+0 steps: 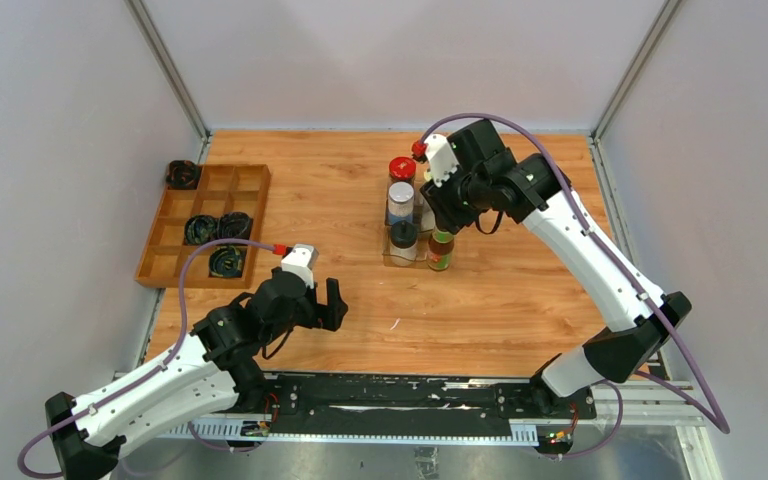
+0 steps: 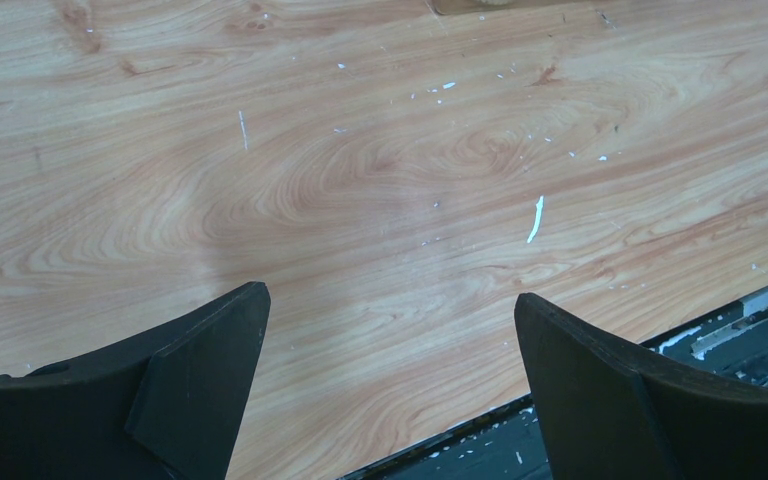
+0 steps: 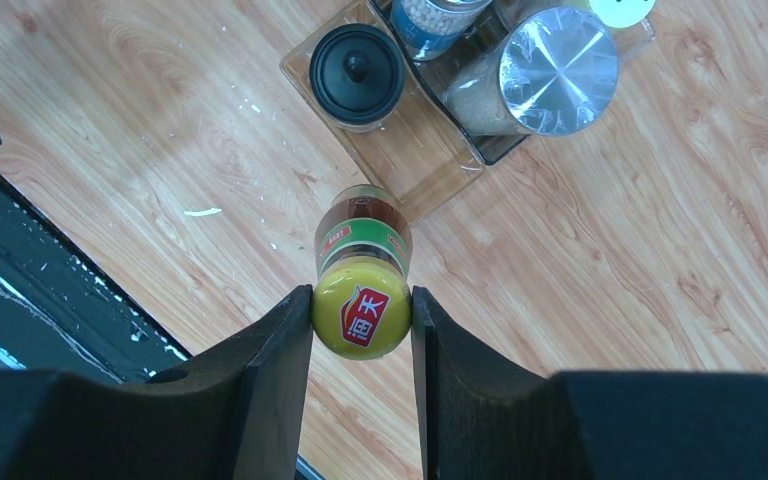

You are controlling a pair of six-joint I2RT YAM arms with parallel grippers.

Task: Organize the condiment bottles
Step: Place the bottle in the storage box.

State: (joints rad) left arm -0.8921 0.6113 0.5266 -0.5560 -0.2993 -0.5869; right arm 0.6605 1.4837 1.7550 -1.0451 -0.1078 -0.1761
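The light is bright and even in all three views, and shadows on the wooden table (image 1: 360,290) are soft and faint. The top of the silver-lidded jar (image 3: 558,70) shines with white streaks.

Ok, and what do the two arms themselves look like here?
The left arm and right arm have white shells with black joints and bases. A purple cable loops along each to a red connector on a white wrist block. The left gripper and right gripper have matte black, wedge-shaped fingers.
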